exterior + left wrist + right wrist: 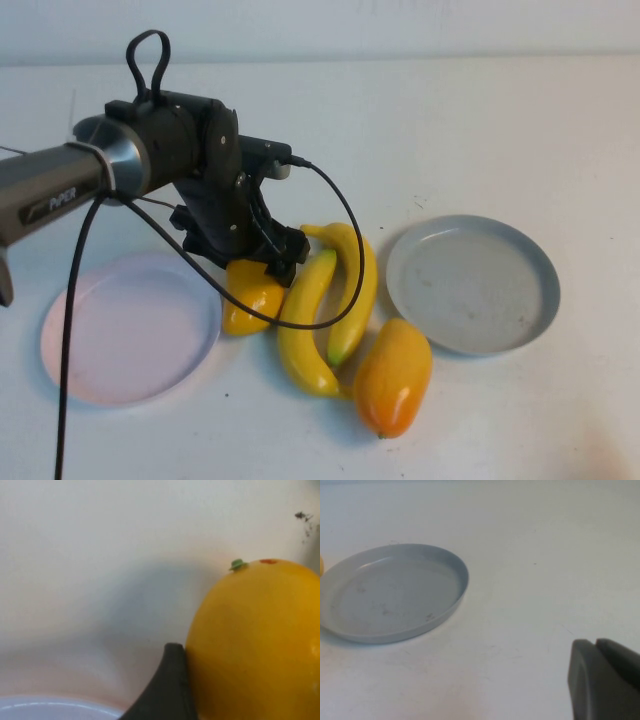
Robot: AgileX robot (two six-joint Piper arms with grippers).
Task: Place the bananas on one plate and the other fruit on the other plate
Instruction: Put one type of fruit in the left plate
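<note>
Covering the smaller mango (250,298), left gripper (245,250) (grip unclear); right gripper (605,680) pressed together beside grey plate (395,597).

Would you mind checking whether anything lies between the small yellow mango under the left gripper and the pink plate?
Nothing visible does. The left gripper sits at the small mango, right beside the pink plate. The right gripper is parked near the grey plate.
</note>
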